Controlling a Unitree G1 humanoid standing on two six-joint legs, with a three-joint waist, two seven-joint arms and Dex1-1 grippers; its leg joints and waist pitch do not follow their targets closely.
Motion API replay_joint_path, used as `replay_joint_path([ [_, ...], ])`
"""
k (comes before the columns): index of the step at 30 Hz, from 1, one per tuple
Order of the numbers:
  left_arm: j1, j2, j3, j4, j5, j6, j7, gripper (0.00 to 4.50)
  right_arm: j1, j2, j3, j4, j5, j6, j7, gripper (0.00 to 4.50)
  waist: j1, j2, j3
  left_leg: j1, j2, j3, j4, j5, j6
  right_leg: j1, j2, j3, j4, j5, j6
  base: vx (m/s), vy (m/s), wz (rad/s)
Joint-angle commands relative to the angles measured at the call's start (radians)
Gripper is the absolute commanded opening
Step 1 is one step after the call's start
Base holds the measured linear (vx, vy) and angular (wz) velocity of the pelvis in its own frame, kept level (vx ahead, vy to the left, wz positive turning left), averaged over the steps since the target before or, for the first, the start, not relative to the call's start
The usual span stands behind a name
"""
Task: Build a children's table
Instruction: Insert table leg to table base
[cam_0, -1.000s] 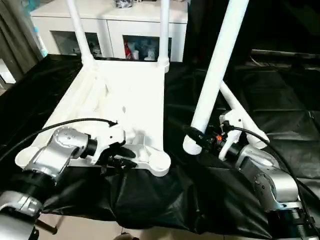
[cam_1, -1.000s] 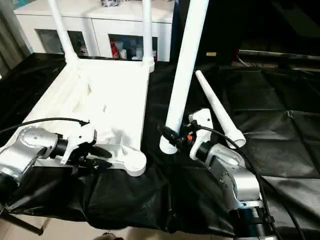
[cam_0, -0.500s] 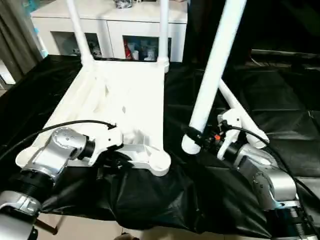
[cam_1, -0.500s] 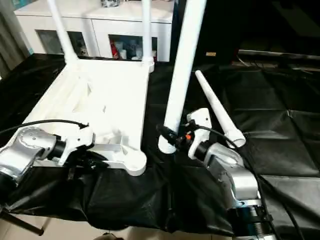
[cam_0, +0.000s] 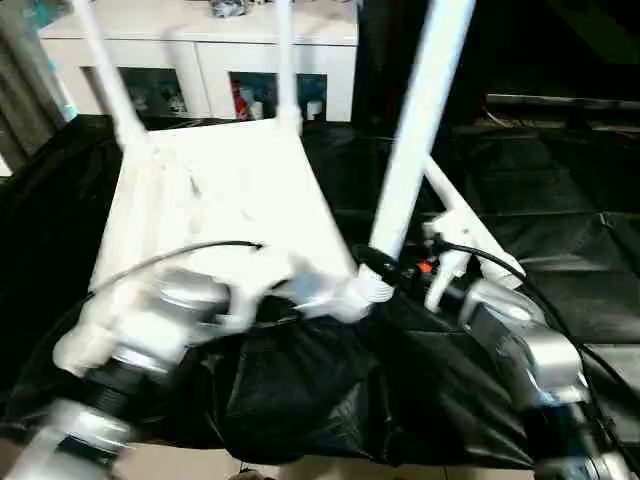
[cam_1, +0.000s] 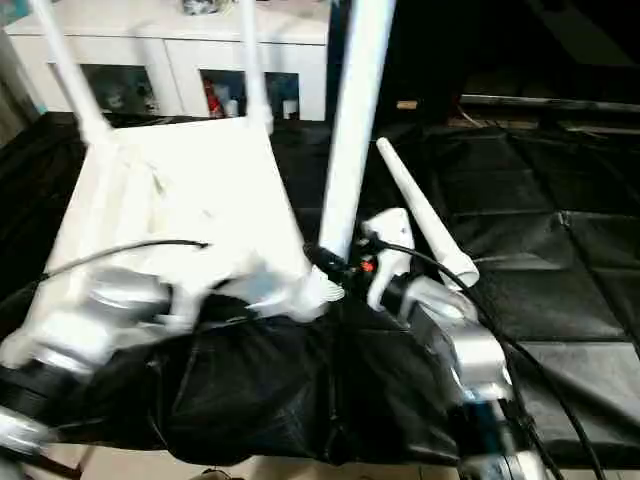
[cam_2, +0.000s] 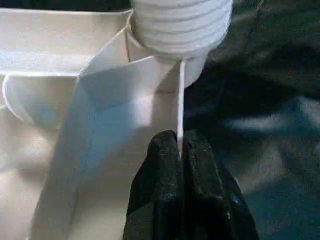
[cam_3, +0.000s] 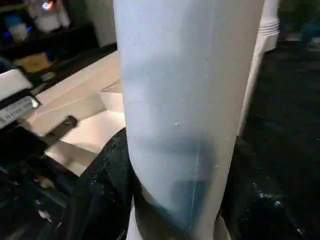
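left eye view: the biggest risk is the upside-down children's table (cam_0: 215, 195) sliding on the loose black cloth (cam_0: 300, 400) under it, since the left gripper (cam_2: 180, 165) has only a thin rib (cam_2: 180, 107) of the ribbed underside pinched between its pressed-together fingers; a sideways pull there could swing the near corner socket (cam_0: 345, 300) away from the leg (cam_0: 415, 130) the right gripper (cam_0: 375, 265) holds near its lower end, jaws clamped round the tube. next, that leg leans a little, and if it meets the socket off-axis its ridged end (cam_2: 180, 22) may jam or ride the rim instead of seating. smaller still, the long tube could twist in the right grip under side load. the table is white plastic, rectangular, lying top-down on the cloth before a white cabinet (cam_0: 200, 45), two legs (cam_0: 105, 75) already standing in its far corners; a fourth leg (cam_1: 420, 215) lies loose on the cloth beside the right arm.
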Motion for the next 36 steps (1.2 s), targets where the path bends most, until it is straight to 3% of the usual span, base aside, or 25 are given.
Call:
replay_joint_path([
  [1, 0.018, -0.005, -0.010, 0.027, 0.016, 0.003, 0.028, 0.00, -0.018, -0.005, 0.017, 0.024, -0.020, -0.004, 0.015, 1.91, 0.009, -0.012, -0.072, 0.019, 0.052, -0.031, -0.071, -0.210, 0.015, 0.043, -0.073, 0.047, -0.087, -0.225, -0.219, 0.000, 0.000, 0.00],
  [4, 0.014, -0.023, -0.010, 0.031, 0.024, 0.017, 0.044, 0.00, -0.037, -0.004, 0.029, 0.060, -0.037, -0.017, 0.019, 1.91, 0.010, -0.008, -0.068, 0.022, 0.055, -0.034, -0.075, -0.232, 0.003, 0.039, -0.073, 0.044, -0.092, -0.296, -0.204, 0.000, 0.000, 0.00],
  [8, 0.021, -0.010, -0.028, 0.021, 0.044, 0.029, 0.029, 0.00, -0.067, -0.008, 0.037, 0.099, -0.055, -0.020, 0.015, 1.91, 0.006, -0.009, -0.068, 0.023, 0.056, -0.037, -0.079, -0.261, -0.010, 0.036, -0.073, 0.044, -0.093, -0.324, -0.190, 0.000, 0.000, 0.00],
  [15, 0.022, 0.012, -0.012, 0.024, 0.026, -0.007, -0.001, 0.00, -0.082, -0.041, 0.020, 0.106, -0.046, 0.011, 0.043, 1.91, 0.007, -0.012, -0.072, 0.019, 0.054, -0.034, -0.076, -0.218, 0.010, 0.042, -0.073, 0.046, -0.086, -0.234, -0.206, 0.000, 0.000, 0.00],
  [21, 0.021, 0.021, -0.002, 0.023, 0.009, -0.039, -0.036, 0.00, -0.073, -0.060, 0.015, 0.092, -0.018, 0.057, 0.078, 1.91, 0.005, -0.011, -0.068, 0.020, 0.054, -0.034, -0.077, -0.234, 0.011, 0.039, -0.073, 0.045, -0.091, -0.276, -0.201, 0.000, 0.000, 0.00],
  [22, 0.022, 0.027, -0.006, 0.023, 0.006, -0.044, -0.048, 0.00, -0.066, -0.065, 0.021, 0.086, -0.019, 0.065, 0.085, 1.91, 0.005, -0.007, -0.067, 0.021, 0.055, -0.035, -0.078, -0.241, 0.008, 0.038, -0.072, 0.045, -0.092, -0.283, -0.201, 0.000, 0.000, 0.00],
  [33, 0.018, 0.052, -0.022, 0.017, 0.013, -0.096, -0.109, 0.00, -0.097, -0.034, 0.009, 0.176, -0.023, 0.039, 0.077, 1.90, 0.003, -0.001, -0.065, 0.022, 0.057, -0.038, -0.084, -0.273, -0.012, 0.037, -0.073, 0.044, -0.091, -0.281, -0.211, 0.000, 0.000, 0.00],
  [36, 0.018, 0.058, -0.028, 0.015, 0.023, -0.110, -0.114, 0.00, -0.113, -0.021, -0.001, 0.209, -0.019, 0.032, 0.070, 1.90, -0.001, -0.003, -0.065, 0.023, 0.057, -0.037, -0.084, -0.286, -0.016, 0.035, -0.074, 0.045, -0.093, -0.290, -0.214, 0.000, 0.000, 0.00],
])
